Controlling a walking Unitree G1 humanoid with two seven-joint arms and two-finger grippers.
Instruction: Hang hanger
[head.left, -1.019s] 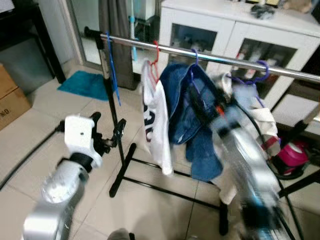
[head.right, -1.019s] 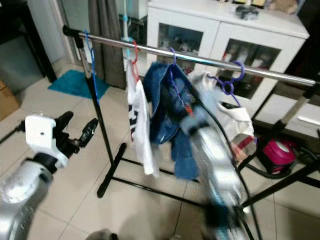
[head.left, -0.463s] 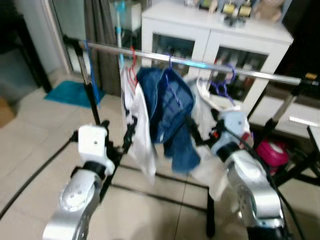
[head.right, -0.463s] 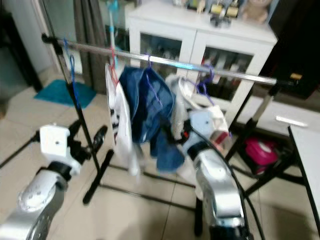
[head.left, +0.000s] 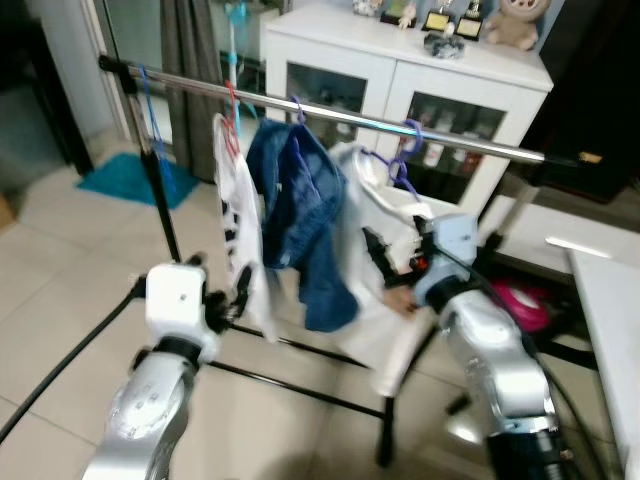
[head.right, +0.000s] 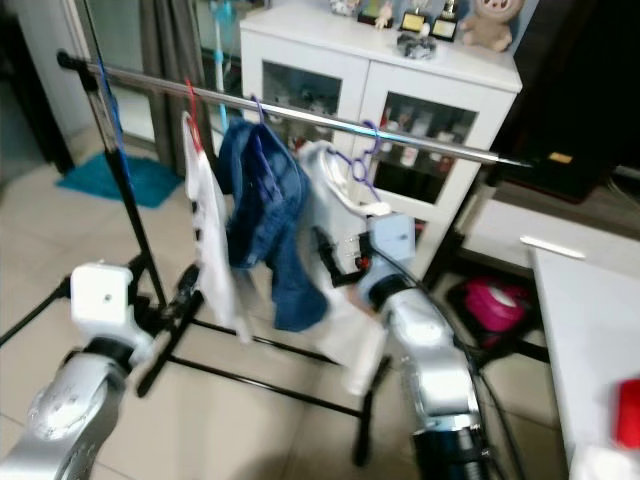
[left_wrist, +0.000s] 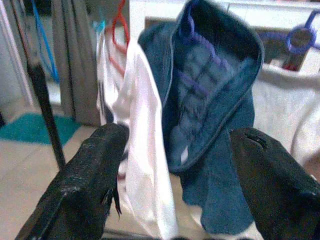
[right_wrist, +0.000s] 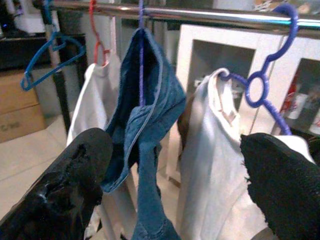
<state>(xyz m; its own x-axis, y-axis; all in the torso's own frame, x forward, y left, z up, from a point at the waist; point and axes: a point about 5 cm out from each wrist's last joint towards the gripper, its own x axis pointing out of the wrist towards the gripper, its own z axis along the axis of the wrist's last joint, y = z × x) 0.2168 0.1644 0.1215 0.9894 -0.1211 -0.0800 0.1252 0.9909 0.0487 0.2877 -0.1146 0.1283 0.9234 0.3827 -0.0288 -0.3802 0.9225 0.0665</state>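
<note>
A metal rail (head.left: 330, 115) carries an empty blue hanger (head.left: 150, 100), a red hanger (head.left: 232, 100) with a white shirt (head.left: 240, 230), a purple hanger with a blue denim garment (head.left: 300, 200), and another purple hanger (right_wrist: 260, 90) with a white garment (head.left: 380, 270). My left gripper (head.left: 217, 278) is open in front of the white shirt's lower part, with nothing between its fingers (left_wrist: 95, 180). My right gripper (head.left: 395, 255) is open in front of the white garment, below the rail; its fingers (right_wrist: 70, 190) hold nothing.
A white glass-door cabinet (head.left: 400, 70) stands behind the rack. The rack's black legs (head.left: 290, 385) spread over the tiled floor. A pink object (head.left: 525, 300) lies behind my right arm. A teal mat (head.left: 120, 175) and a black cable (head.left: 60, 350) are on the left, a white tabletop (head.right: 590, 320) on the right.
The whole view has shifted, so the camera has moved. My right arm, blurred and stretched up towards the rail before, is now lower in front of the white garment. The left arm stays raised.
</note>
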